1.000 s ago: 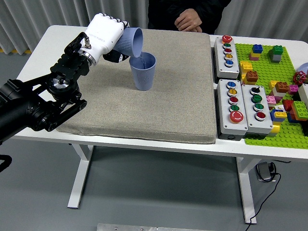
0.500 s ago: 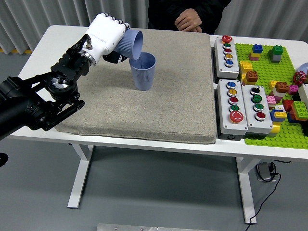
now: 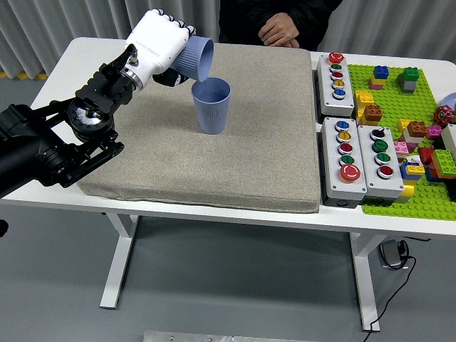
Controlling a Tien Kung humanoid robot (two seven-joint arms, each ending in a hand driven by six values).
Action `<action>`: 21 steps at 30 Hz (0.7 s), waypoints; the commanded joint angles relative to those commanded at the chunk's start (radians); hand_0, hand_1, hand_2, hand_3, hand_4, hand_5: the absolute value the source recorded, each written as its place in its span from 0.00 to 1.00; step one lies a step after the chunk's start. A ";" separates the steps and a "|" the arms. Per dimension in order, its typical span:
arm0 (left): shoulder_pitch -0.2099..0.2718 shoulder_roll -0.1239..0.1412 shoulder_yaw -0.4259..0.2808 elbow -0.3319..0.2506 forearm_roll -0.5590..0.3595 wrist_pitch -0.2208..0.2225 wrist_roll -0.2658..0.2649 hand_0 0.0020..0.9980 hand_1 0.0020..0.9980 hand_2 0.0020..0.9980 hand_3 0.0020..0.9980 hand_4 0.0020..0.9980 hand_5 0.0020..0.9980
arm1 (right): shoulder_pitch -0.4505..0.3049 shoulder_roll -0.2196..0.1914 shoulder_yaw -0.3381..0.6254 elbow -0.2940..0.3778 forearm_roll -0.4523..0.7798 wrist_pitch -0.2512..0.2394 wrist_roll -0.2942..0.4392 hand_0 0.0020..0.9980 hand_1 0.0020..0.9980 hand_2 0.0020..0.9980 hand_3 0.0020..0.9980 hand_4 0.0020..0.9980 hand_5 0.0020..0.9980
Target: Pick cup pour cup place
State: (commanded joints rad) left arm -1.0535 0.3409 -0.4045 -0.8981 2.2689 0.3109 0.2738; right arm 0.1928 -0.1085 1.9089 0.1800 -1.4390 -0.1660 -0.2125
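My left hand (image 3: 162,44), white with a black arm behind it, is shut on a blue ribbed cup (image 3: 197,58). That cup lies tipped on its side, its mouth facing right and down. A second blue ribbed cup (image 3: 212,105) stands upright on the grey mat (image 3: 214,164), just below and right of the tipped cup's rim. The two cups are close and no gap shows between them. My right hand is out of the picture.
A person's hands (image 3: 279,30) rest at the table's far edge. Three button boxes (image 3: 338,73) (image 3: 345,158) (image 3: 382,157) stand right of the mat. A green baseplate (image 3: 410,135) with several loose bricks fills the right end.
My left hand has lifted the tipped cup slightly up and away from the standing cup's rim. The standing cup has not moved.
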 joint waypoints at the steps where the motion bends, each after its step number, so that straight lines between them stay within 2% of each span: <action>1: 0.000 0.000 0.001 0.000 0.000 0.000 0.000 0.54 0.49 0.50 0.50 0.77 0.20 | 0.000 0.000 0.000 0.000 0.000 0.000 0.000 0.70 0.63 0.59 0.59 0.00 0.26; 10: 0.001 0.004 -0.004 -0.002 -0.006 0.011 -0.005 0.54 0.48 0.50 0.50 0.77 0.21 | 0.001 0.000 0.001 0.000 0.000 0.000 0.000 0.69 0.63 0.59 0.59 0.00 0.26; 13: 0.010 0.009 -0.015 -0.006 -0.070 0.025 -0.011 0.54 0.48 0.50 0.50 0.77 0.21 | 0.003 0.000 0.003 0.000 -0.005 0.001 -0.001 0.69 0.63 0.59 0.59 0.00 0.26; 18: 0.041 0.031 -0.075 -0.040 -0.266 0.073 -0.040 0.54 0.49 0.50 0.50 0.77 0.22 | 0.004 0.001 0.005 0.000 -0.005 0.000 -0.001 0.69 0.63 0.59 0.59 0.00 0.26; 20: 0.046 0.033 -0.086 -0.045 -0.347 0.080 -0.044 0.54 0.49 0.50 0.50 0.77 0.22 | 0.004 0.001 0.005 0.000 -0.006 0.001 -0.001 0.69 0.63 0.59 0.59 0.00 0.26; 21: 0.059 0.037 -0.119 -0.062 -0.386 0.069 -0.057 0.54 0.49 0.50 0.50 0.77 0.22 | 0.004 0.001 0.008 0.000 -0.009 0.001 -0.002 0.69 0.63 0.59 0.59 0.00 0.26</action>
State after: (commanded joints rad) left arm -0.9943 0.3780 -0.5233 -0.9597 1.8830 0.3794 0.2167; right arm 0.1964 -0.1072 1.9166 0.1800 -1.4478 -0.1652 -0.2143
